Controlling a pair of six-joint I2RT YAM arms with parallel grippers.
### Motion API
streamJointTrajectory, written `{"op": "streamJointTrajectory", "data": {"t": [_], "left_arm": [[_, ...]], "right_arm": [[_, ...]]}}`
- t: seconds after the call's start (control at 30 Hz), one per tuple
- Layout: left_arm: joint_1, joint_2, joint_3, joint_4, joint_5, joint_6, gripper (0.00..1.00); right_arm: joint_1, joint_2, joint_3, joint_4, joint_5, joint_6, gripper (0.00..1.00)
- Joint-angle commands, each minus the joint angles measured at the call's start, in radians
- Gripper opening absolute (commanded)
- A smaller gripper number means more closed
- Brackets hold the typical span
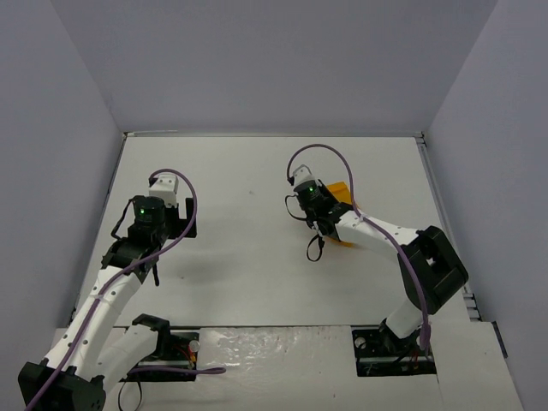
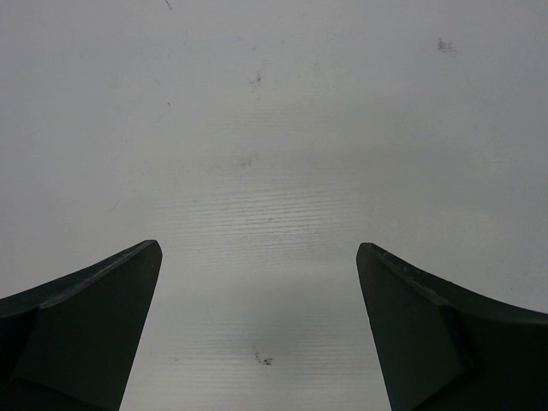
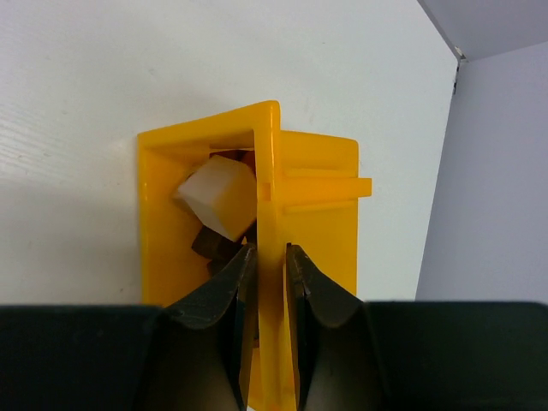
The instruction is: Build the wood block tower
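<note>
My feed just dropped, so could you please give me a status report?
Left gripper open, empty. Right gripper clamping yellow bin wall. Wood blocks inside bin, nothing stacked.

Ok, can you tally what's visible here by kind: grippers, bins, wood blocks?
Grippers: 2, the left gripper open, the right gripper shut on the bin's wall
Bins: 1, the yellow bin
Wood blocks showing inside it: at least 3, a pale block and dark brown blocks; more may be hidden
Total: at least 6

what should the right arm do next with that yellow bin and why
Probably tip the yellow bin so the wood blocks spill onto the table: the right gripper is clamped on its wall and the blocks lie inside.
</note>
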Motion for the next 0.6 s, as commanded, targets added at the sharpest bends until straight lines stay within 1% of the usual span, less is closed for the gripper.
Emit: {"op": "streamJointTrajectory", "data": {"t": [0.0,0.27,0.37,0.47,0.57], "left_arm": [[-0.007,0.001,0.060,0.033,-0.004,0.001,0.97],[-0.006,0.005,0.059,0.033,0.000,0.001,0.97],[-0.006,0.007,0.060,0.033,0.003,0.001,0.97],[-0.006,0.013,0.060,0.031,0.006,-0.001,0.97],[-0.007,0.020,0.061,0.031,0.018,-0.002,0.97]], "right_arm": [[0.013,-0.015,0.006,0.004,0.014,0.046,0.20],[0.014,-0.047,0.045,-0.048,-0.044,0.087,0.34],[0.015,-0.067,0.062,-0.069,-0.072,0.105,0.42],[0.014,-0.101,0.077,-0.089,-0.100,0.119,0.52],[0.014,-0.139,0.092,-0.128,-0.134,0.135,0.70]]}}
